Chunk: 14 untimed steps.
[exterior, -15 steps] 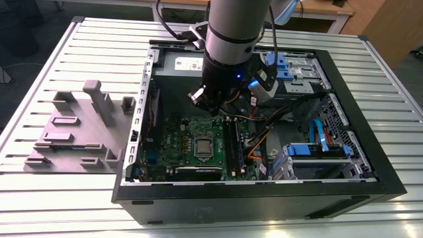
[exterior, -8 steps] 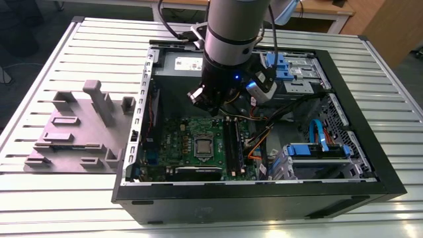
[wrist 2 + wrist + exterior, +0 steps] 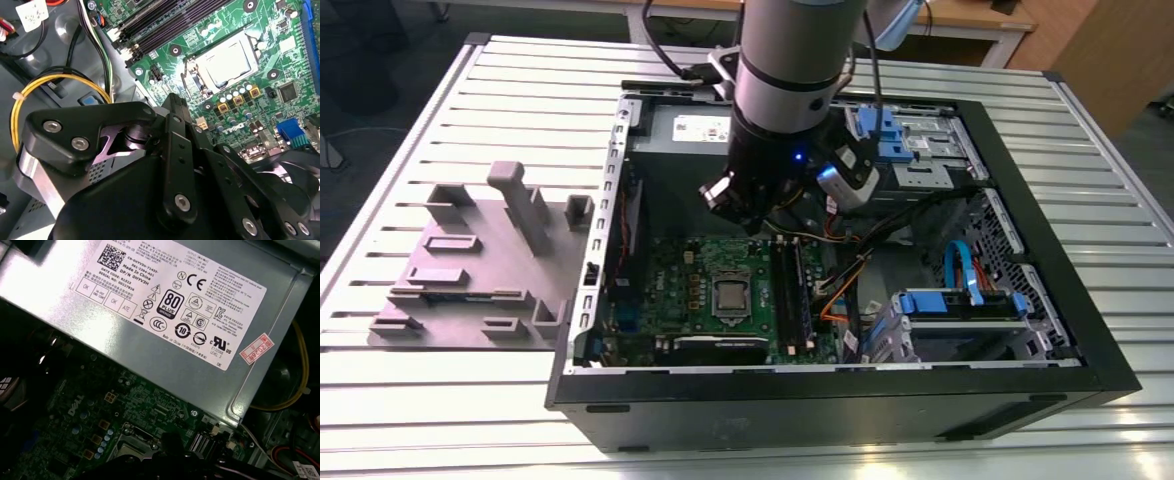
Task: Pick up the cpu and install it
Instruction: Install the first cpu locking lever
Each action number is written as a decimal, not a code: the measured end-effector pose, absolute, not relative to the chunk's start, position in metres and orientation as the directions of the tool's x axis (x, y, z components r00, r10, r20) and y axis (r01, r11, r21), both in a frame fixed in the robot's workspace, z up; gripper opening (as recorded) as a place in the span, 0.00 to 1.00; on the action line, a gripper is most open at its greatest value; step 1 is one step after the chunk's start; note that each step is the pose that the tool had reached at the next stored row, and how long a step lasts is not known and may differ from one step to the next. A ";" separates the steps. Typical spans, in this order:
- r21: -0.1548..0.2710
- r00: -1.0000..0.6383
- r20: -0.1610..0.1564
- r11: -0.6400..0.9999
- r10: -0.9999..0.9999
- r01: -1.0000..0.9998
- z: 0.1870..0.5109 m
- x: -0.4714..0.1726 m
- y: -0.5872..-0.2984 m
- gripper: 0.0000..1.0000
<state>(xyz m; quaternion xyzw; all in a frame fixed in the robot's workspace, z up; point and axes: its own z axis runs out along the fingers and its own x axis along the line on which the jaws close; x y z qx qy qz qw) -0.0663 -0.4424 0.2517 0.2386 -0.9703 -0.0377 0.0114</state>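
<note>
My end effector [image 3: 744, 212] hangs inside the open computer case [image 3: 1067, 350] above the motherboard [image 3: 680, 290]; it's clenched. The cpu [image 3: 730, 293] sits in its socket on the board, silvery top visible in the second wrist view [image 3: 227, 61]. Case rests on the tabletop [image 3: 427, 400].

Silvery cpu [image 3: 227, 59], green motherboard [image 3: 678, 272], black gripper [image 3: 172, 107], grey power supply [image 3: 165, 335]
</note>
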 end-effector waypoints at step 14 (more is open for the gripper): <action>0.076 -0.896 0.005 0.894 -0.443 -0.442 0.250 -0.065 -0.444 0.10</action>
